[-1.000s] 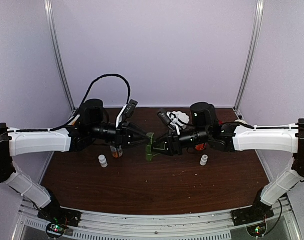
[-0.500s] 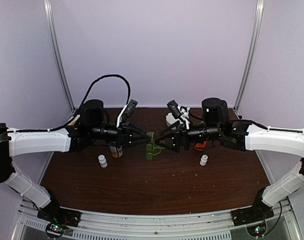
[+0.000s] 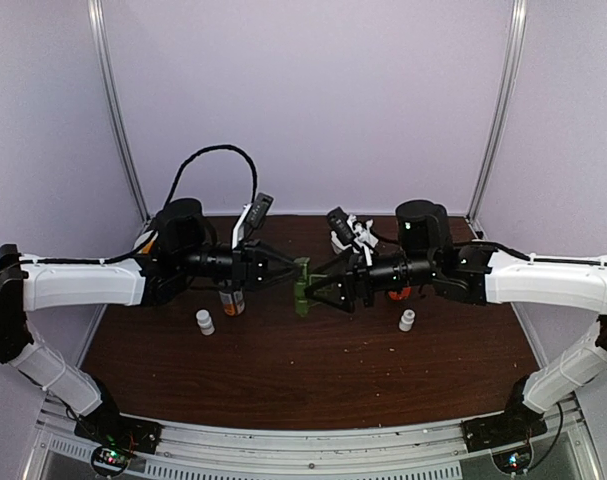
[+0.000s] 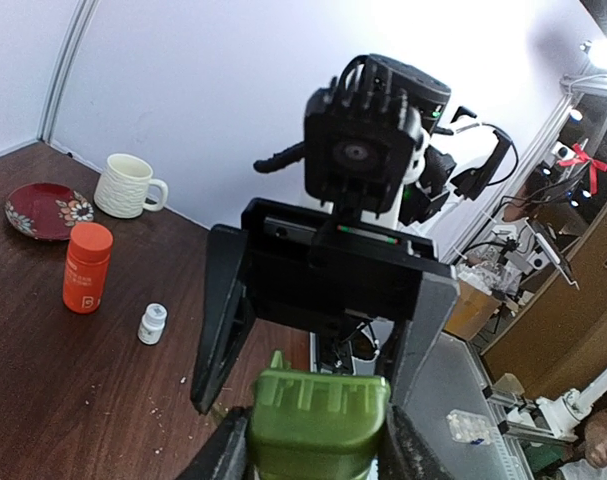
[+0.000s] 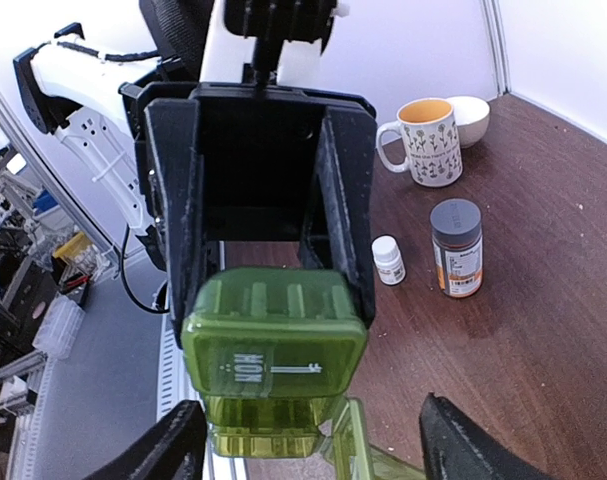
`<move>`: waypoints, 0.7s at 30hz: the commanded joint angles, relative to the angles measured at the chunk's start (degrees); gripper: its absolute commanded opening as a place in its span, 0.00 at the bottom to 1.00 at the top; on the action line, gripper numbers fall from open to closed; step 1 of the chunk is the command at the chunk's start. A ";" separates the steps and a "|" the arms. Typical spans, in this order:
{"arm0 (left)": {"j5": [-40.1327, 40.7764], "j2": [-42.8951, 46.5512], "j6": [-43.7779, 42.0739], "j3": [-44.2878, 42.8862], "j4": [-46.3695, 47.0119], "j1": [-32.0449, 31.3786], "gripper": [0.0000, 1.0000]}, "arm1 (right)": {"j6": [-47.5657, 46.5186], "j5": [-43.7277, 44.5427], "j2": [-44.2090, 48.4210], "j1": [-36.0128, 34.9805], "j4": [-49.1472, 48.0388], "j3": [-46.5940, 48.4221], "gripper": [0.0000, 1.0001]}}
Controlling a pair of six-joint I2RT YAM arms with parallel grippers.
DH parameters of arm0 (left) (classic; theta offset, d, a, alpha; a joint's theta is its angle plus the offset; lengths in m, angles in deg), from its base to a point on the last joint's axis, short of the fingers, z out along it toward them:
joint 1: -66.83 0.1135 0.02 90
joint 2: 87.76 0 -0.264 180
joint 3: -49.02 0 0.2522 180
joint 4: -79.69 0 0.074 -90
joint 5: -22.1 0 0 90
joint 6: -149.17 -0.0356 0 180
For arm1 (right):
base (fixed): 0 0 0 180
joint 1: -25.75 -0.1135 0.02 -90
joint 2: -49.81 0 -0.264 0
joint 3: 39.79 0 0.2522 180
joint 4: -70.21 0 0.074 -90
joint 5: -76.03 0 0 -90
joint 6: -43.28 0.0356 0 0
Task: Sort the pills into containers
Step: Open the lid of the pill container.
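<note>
Seen from above, the main risk is a drop. The green pill box [image 3: 301, 291] hangs in the air over the brown table [image 3: 283, 370], held by one arm only. A crooked or early squeeze from the other arm could twist it loose, or the two noses could knock together. The left gripper [image 3: 291, 271] is clamped on the box from the left. The right gripper [image 3: 315, 290] faces it from the right with its jaws spread, very near the box; whether it touches is unclear. From the left wrist, the box sits low between that gripper's own fingers, pinched on both sides. The opposing black fingers stand wide on either side beyond it, so a push from them would work against a grip on one end only. From the right wrist, the ribbed lid of the box fills the centre, and this gripper's own fingers are far apart at the bottom corners, not yet around it. If a lid sprang open, the contents could spill. No pills can be made out in any view.
</note>
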 commanded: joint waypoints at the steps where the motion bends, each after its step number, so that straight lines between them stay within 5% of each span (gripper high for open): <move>1: -2.99 -0.15 1.96 0.42 6.00 -0.29 0.08 | -0.39 -2.27 -0.40 0.46 -1.22 0.03 0.66; 11: -8.05 -1.53 7.96 0.86 15.52 -0.29 0.09 | 5.24 -5.27 -1.23 1.02 -8.89 -1.50 0.37; 17: -8.08 -1.15 8.20 1.32 16.18 -0.31 0.09 | 6.41 -4.45 -0.91 2.13 -9.91 -2.29 0.45; 21: -8.19 -1.03 8.35 1.34 16.48 -0.30 0.09 | 5.78 -2.37 -1.19 2.36 -7.77 -1.76 0.40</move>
